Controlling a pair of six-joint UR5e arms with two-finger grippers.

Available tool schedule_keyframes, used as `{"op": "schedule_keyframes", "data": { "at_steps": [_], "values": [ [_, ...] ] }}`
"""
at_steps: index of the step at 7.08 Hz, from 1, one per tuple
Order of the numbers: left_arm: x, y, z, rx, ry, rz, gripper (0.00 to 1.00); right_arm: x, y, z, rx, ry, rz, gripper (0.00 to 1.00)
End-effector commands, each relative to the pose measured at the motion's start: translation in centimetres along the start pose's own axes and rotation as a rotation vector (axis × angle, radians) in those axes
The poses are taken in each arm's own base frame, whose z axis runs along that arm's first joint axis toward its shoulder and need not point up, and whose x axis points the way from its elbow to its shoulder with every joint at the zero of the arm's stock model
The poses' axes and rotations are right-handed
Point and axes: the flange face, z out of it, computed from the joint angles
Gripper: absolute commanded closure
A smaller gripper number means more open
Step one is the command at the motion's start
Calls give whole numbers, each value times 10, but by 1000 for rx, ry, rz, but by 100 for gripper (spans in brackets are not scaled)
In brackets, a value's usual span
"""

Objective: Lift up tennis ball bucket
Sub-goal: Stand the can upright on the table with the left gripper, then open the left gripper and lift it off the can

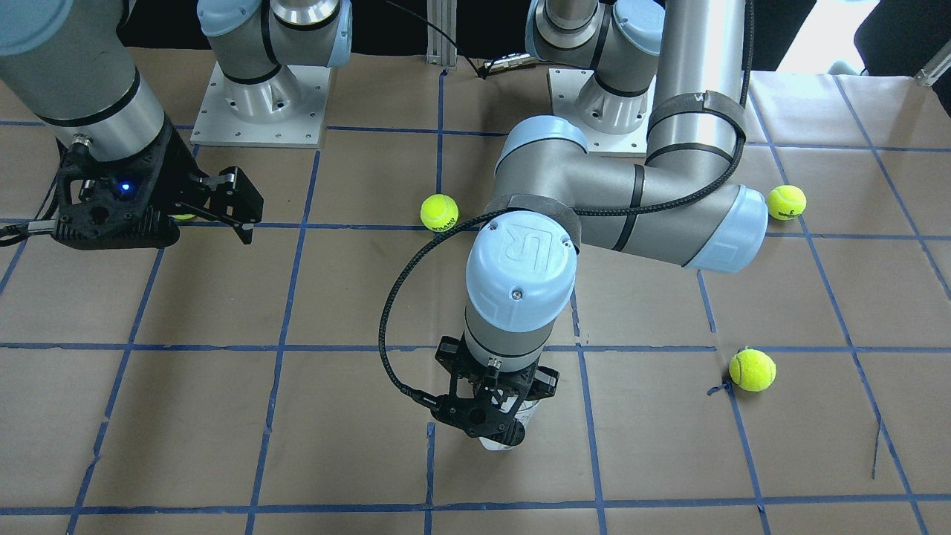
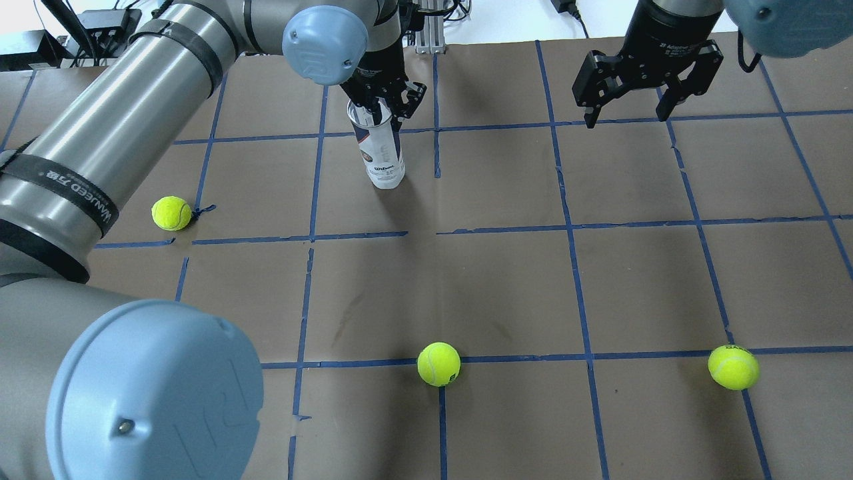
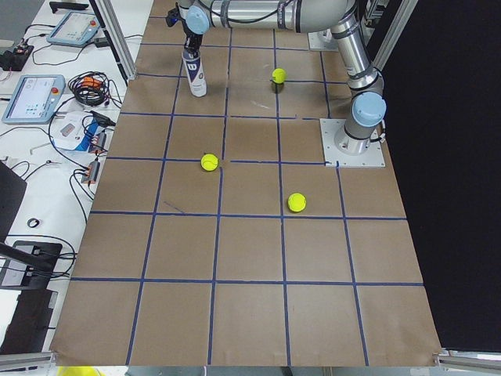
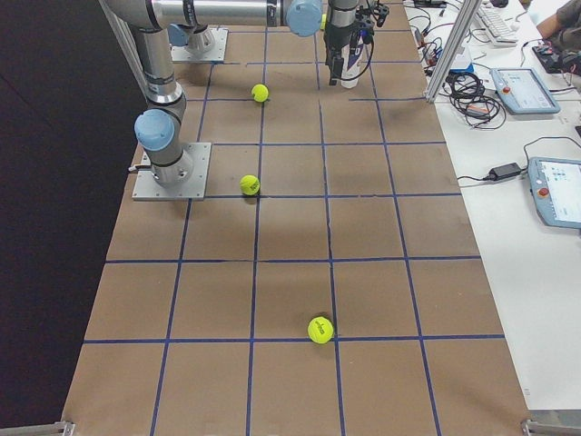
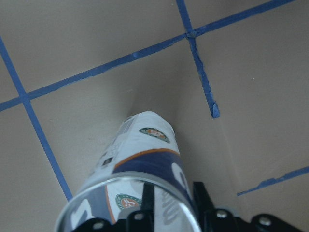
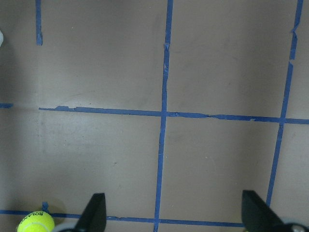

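Bucket [image 2: 383, 160] upright, left hand [image 2: 386, 110] opening around its rim.

Left arm stretched far forward, left tool [image 2: 386, 107] pointing straight down, fingers opening around the rim of the can [image 2: 385, 157] beneath it, right arm raised, right tool [image 2: 626, 120] pointing down, fingers spread wide

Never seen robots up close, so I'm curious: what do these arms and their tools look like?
Both arms are silver-grey tubes joined by rounded elbows with pale blue caps, one embossed "UR". The left arm wears black straps, and a black braided cable runs along it. The left tool and right tool are black with two fingers; a small blue light glows beside the right one.
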Motion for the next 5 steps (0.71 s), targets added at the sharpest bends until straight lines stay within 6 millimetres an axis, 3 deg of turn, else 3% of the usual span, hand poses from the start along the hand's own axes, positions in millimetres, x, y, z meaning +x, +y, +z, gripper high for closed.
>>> {"op": "schedule_keyframes", "data": {
  "at_steps": [1,2,3,4,5],
  "values": [
    [0,9,-33,-9,2,-7,0,0,0,0,2,-2,2,0],
    [1,45,-80,-22,4,-9,0,0,0,0,2,-2,2,0],
    [-2,82,-113,-44,4,-16,0,0,0,0,2,-2,0,0],
    [-23,114,-118,-60,8,-113,0,0,0,0,2,-3,0,0],
    [-69,153,-135,-42,21,-256,0,0,0,0,2,-3,0,0]
  ]
}}
